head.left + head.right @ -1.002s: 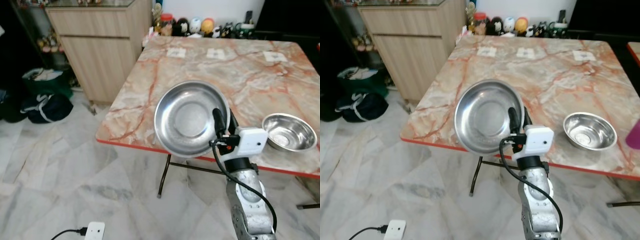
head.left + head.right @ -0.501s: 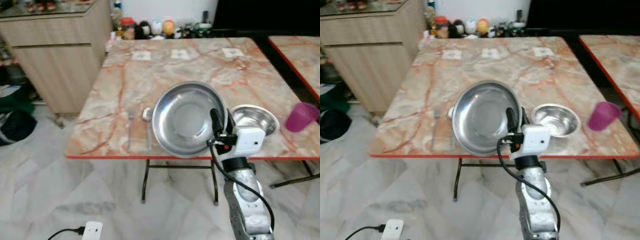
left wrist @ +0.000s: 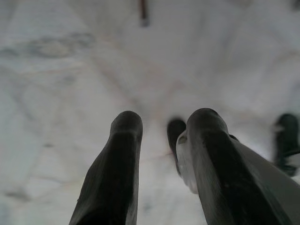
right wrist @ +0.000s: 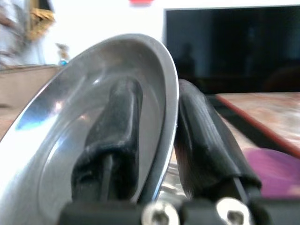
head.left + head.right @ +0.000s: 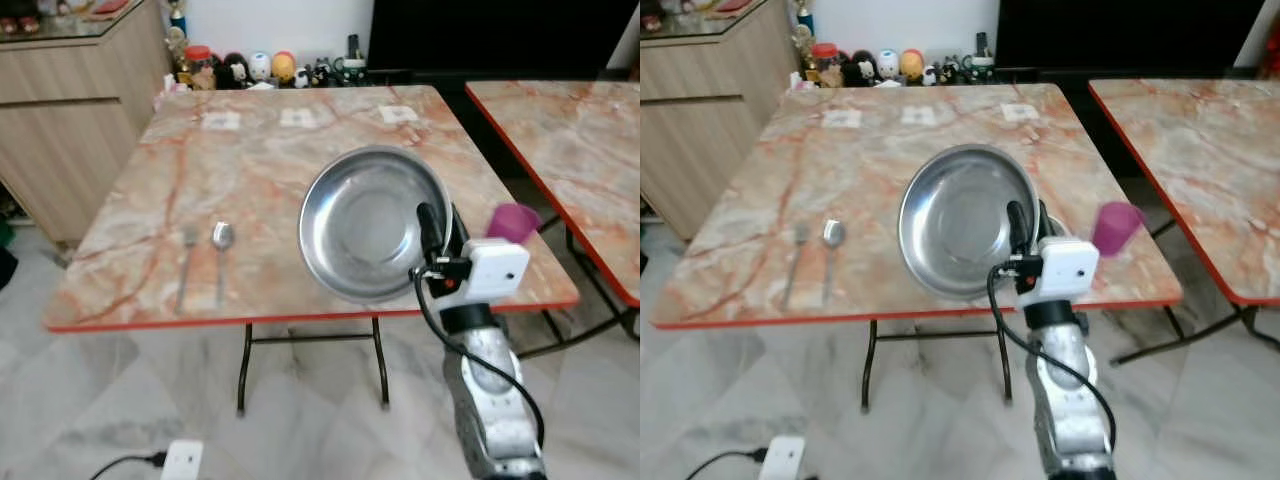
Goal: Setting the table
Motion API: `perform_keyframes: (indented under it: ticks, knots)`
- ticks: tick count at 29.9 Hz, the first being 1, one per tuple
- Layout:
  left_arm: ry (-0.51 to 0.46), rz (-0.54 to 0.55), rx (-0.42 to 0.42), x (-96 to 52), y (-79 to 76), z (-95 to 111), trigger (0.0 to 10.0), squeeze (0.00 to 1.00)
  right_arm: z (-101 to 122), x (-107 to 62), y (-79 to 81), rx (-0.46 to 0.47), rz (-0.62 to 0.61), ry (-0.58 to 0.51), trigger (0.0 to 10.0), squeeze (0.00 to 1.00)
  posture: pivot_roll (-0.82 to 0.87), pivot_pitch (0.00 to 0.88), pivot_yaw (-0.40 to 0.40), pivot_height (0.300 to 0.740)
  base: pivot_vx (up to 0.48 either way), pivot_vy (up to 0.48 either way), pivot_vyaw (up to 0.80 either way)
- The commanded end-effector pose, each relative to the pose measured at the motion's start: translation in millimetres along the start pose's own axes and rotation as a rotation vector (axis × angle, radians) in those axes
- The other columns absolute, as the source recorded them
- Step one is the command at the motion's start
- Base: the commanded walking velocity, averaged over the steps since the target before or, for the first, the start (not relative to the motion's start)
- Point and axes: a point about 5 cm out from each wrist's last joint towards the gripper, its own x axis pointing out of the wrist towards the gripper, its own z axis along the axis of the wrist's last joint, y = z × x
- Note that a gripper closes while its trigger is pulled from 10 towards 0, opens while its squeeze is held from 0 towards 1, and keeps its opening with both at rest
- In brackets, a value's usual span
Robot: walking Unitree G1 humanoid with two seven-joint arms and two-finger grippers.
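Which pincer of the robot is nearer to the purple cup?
The right. The right pincer, shut on the steel plate, is raised just beside the purple cup. The left pincer hangs over the floor.

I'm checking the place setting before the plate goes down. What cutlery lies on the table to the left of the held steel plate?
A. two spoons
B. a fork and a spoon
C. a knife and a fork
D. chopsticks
B: a fork and a spoon lie side by side on the table, left of the steel plate clamped in the right hand.
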Motion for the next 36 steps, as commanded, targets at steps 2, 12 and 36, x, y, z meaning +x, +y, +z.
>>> perform_keyframes:
  ticks: [2,12,36]
  knots:
    - [0.024,0.022,0.002,-1.3,7.1,-6,10.0,0.0,10,4.7,8.6,0.016,0.016,-0.052,10.0,0.0,-0.09,0.05,0.014,0.74,0.0,-0.461,0.0]
    - [0.027,0.025,0.013,-1.3,9.7,-5,10.0,0.0,16,7.6,1.4,0.001,-0.036,-0.073,10.0,0.0,-0.11,0.073,0.03,0.74,0.0,-0.461,0.0]
    - [0.026,0.011,0.039,-1.6,12.4,-5,10.0,0.0,15,7.7,-32.1,-0.048,-0.212,-0.054,10.0,0.0,-0.14,0.129,0.054,0.74,0.0,-0.459,0.0]
